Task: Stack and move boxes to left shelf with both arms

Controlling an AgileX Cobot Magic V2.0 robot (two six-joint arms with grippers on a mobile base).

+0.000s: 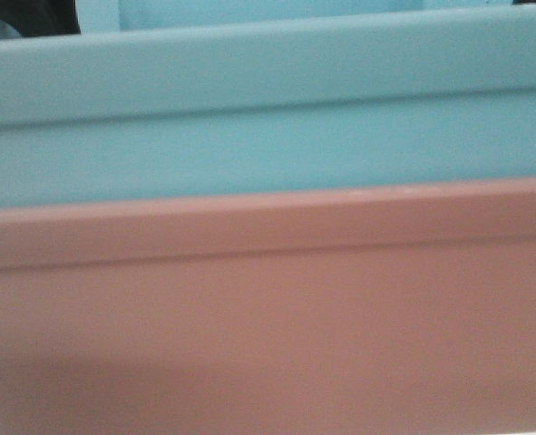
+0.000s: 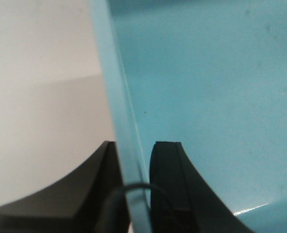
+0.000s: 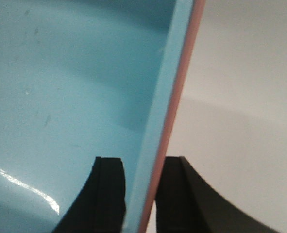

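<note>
Left wrist-mounted view: the left gripper (image 2: 133, 148) has its two black fingers (image 2: 168, 184) closed on the upright wall of the light blue tub (image 2: 206, 97), one finger inside the tub and one outside. A thin dark wire (image 2: 133, 187) loops across the rim between them.

Right wrist-mounted view: the right gripper (image 3: 142, 162) is clamped in the same way on the opposite wall. Here a sliver of the salmon-pink tub (image 3: 182, 87) lies flush against the outside of the blue wall, so both walls are pinched together.

Exterior front-facing view: the blue tub sits nested in the pink one, blue rim above pink rim, and the pair fills the frame close to the lens. A pale surface (image 2: 36, 121) beyond the tubs is probably the desk. Whether the pair rests on it or hangs above it cannot be told. The left shelf appears in no view.

Stacking appears complete, so the step in hand is judged to be the two-armed carry towards the shelf. Both arms should travel at one pace and one height, holding the span between the grips constant and the rims level. On the left side only the blue wall shows between the fingers. The pink tub may therefore depend on the right grip and on the nesting fit, so slow, untilted motion is advisable with plastic this smooth.

No brand, label or lettering can be read on the tubs or the fingers.
</note>
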